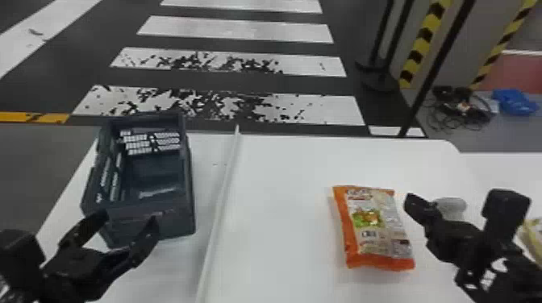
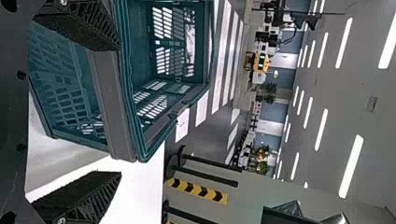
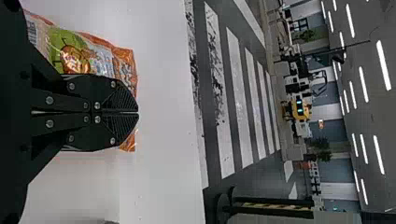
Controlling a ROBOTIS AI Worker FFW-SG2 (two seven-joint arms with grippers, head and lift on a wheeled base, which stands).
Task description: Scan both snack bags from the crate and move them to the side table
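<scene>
The right gripper (image 3: pixel 138 113) is hanging at the head view's lower right, fingers together, beside the orange snack bag (image 1: pixel 375 229), risking shoving it aside if lowered unopened, while the left gripper (image 1: pixel 129 218) is waiting spread, lower left, by the crate (image 1: pixel 173 219).

Head view: high, forward-down. Wrist views: close, facing forward. Shared with head: left, crate (image 1: pixel 149 223), its 9 o'clock; right, bag (image 1: pixel 373 229), 4 o'clock.
</scene>
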